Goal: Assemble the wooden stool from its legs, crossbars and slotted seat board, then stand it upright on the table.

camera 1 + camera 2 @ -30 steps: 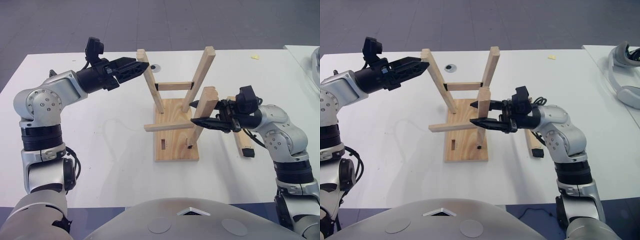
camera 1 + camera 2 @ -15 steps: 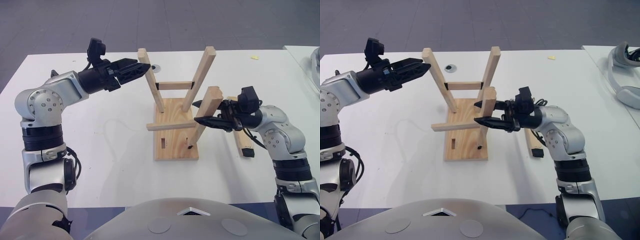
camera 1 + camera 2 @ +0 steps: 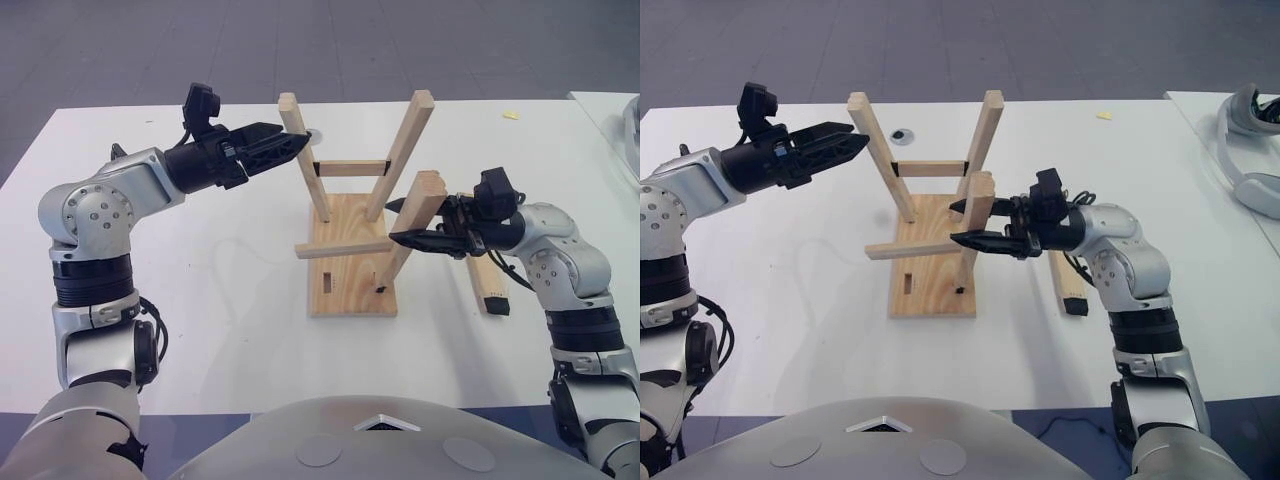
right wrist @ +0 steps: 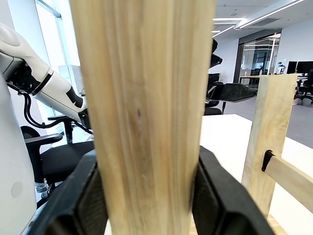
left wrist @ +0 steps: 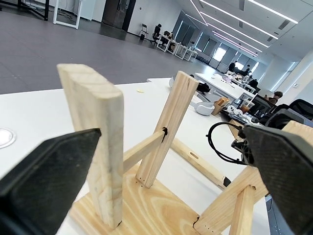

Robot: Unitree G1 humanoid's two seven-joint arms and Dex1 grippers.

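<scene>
The right tool (image 3: pixel 395 222), clamped on the leaning leg (image 3: pixel 393 268) at 4 o'clock, should press it squarely into the seat board (image 3: pixel 345 300) while the left tool (image 3: pixel 296 142), spread apart, braces the 11 o'clock leg (image 3: pixel 312 185).

My left end effector (image 3: pixel 291 137) hangs raised, fingers spread apart. My right end effector (image 3: pixel 396 221) is clamped on a leg (image 3: pixel 395 262).

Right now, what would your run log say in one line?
left claw: open around far-left leg | right claw: shut on near-right leg | seat board: flat on table | spare leg: lying right of board
</scene>
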